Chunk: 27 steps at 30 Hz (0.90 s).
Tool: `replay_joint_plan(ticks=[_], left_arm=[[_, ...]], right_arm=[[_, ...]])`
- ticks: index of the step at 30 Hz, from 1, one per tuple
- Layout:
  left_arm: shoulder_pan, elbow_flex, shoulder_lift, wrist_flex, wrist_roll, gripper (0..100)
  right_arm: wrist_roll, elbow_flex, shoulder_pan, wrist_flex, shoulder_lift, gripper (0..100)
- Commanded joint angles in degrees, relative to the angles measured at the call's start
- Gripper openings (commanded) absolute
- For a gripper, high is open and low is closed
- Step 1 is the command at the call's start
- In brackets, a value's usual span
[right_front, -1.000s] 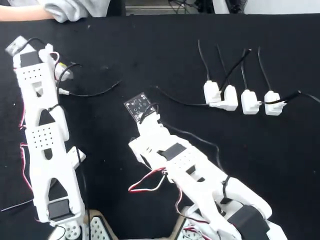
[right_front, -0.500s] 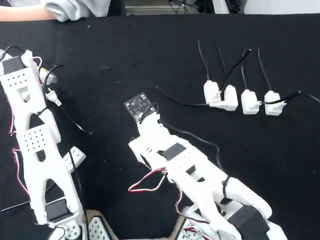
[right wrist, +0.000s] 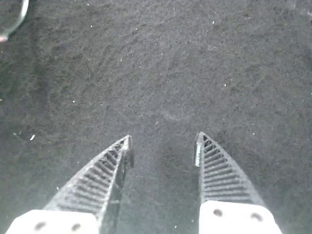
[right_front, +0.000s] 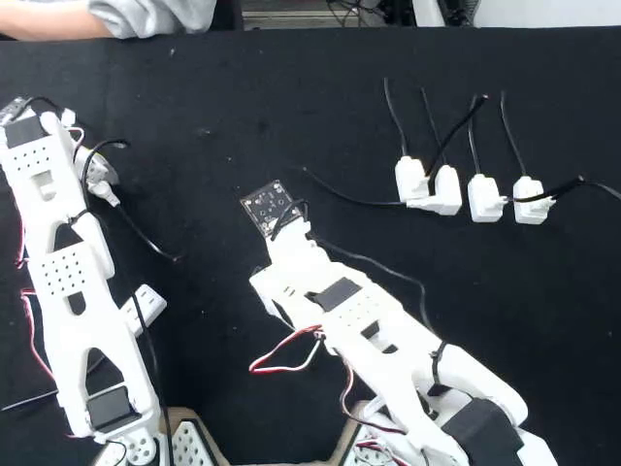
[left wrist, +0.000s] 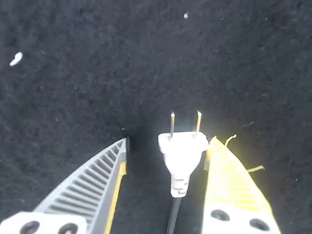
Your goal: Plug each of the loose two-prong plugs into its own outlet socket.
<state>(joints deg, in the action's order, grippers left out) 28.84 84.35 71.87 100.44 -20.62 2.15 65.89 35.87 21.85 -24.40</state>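
- High view: four white outlet sockets (right_front: 483, 197) sit in a row at the upper right of the black table (right_front: 243, 97), each with a thin black cord running up from it.
- Three more cords reach the row, one from the centre, one from the right edge and one slanting down from above. They seem to end in plugs seated there, though it is too small to be sure.
- At least one plug is unplaced: a loose two-prong plug (left wrist: 181, 152) lies at the upper left of the high view, well apart from the sockets. The task looks partly done at best.
- Left wrist view: the left pincer (left wrist: 168, 141) is spread, with the plug between its fingers and the prongs pointing away from the wrist. The yellow-edged finger touches one side of the plug body. The grey finger stands off the other side with a dark gap, so nothing is pinched yet.
- Right wrist view: the right pincer (right wrist: 163, 141) is spread wide over bare table, holding and touching nothing.
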Motion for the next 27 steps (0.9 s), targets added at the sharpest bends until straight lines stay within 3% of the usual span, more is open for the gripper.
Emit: replay_joint_plan(ticks=[1, 6, 11, 13, 18, 27], left_arm=[[-1.10, -0.22, -1.14, 0.44, 0.53, 26], [-1.19, 1.10, -1.93, 0.44, 0.35, 23], [-1.71, 1.71, -2.64, 0.44, 0.53, 2], [-2.59, 1.71, -2.81, 0.53, 0.53, 6], [-5.23, 0.84, -6.07, 0.70, 0.53, 3], [-12.18, -30.11, -32.70, 0.53, 0.79, 3]], right_arm=[[0.00, -0.22, 0.53, -1.32, -2.42, 19.4], [0.00, -0.13, 0.53, -1.41, -2.42, 19.4], [0.00, -0.13, 0.53, -1.41, -2.42, 19.4], [0.00, -0.13, 0.53, -1.41, -2.42, 19.4], [0.00, -0.04, 0.35, -1.32, -2.77, 19.4], [0.26, -0.40, -0.18, -0.97, -3.03, 19.4]])
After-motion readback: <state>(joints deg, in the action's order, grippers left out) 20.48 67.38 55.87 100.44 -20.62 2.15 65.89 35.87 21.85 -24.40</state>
